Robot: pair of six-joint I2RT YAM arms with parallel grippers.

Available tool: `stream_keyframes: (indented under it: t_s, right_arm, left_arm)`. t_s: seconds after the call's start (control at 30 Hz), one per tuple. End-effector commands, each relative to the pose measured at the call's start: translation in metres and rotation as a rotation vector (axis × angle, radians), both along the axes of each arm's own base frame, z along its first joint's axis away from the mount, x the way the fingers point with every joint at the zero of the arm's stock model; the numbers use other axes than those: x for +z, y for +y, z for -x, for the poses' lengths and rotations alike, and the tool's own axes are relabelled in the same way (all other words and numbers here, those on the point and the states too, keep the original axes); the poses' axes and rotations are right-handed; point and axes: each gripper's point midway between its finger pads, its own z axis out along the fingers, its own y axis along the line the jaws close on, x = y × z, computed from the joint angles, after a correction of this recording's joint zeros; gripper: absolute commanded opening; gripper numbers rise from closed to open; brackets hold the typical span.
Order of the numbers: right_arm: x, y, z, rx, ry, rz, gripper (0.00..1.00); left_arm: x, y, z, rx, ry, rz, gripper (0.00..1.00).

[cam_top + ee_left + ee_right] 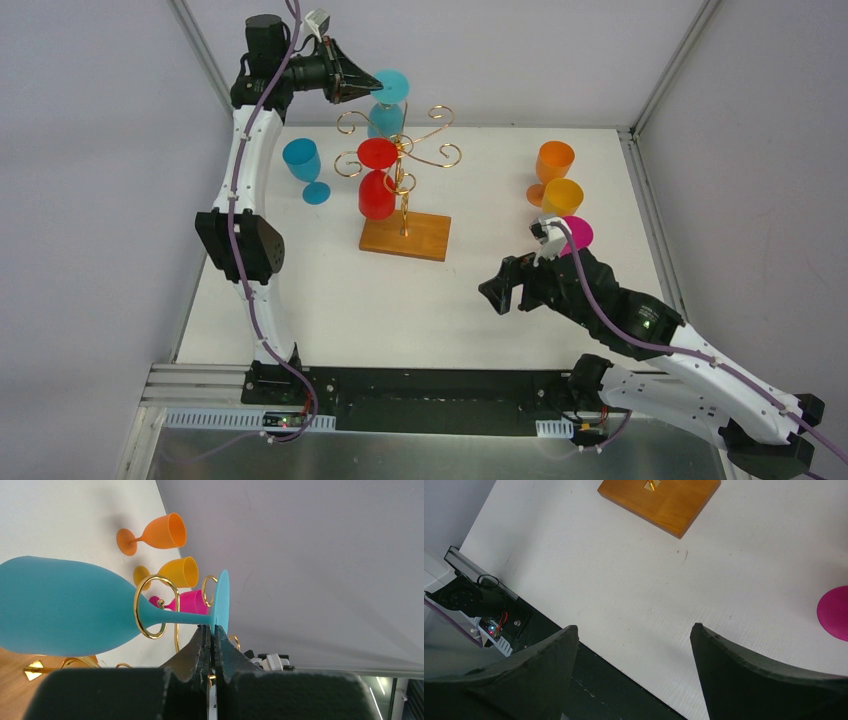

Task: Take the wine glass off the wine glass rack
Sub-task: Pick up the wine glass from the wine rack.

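The left gripper (212, 630) is pinched tight on the foot of the pale blue wine glass (65, 612) — its stem sits inside a gold scroll of the wine glass rack (410, 238). Further right, the right gripper (634, 630) hangs spread wide over the white surface (624, 580).

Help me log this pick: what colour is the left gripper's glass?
The wine glass is turquoise blue, clearest in the left wrist view.
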Motion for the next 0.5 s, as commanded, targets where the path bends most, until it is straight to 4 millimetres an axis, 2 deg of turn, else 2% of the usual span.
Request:
stream_keyframes:
  t_s: [0.0,0.47]
  right_arm:
    - [0.0066,0.0028,-0.0019,-0.005,-0.011,-0.03,0.86]
    - [0.0034,0.0055,-0.0032,0.0,-0.009,-0.024,0.86]
  left_arm:
    - [0.0183,-0.0067,0.0031,-0.029,-0.092,0.006,0.0]
    - [0.0087,-0.0089,-0.0063,-0.037,-0.079,0.007,0.0]
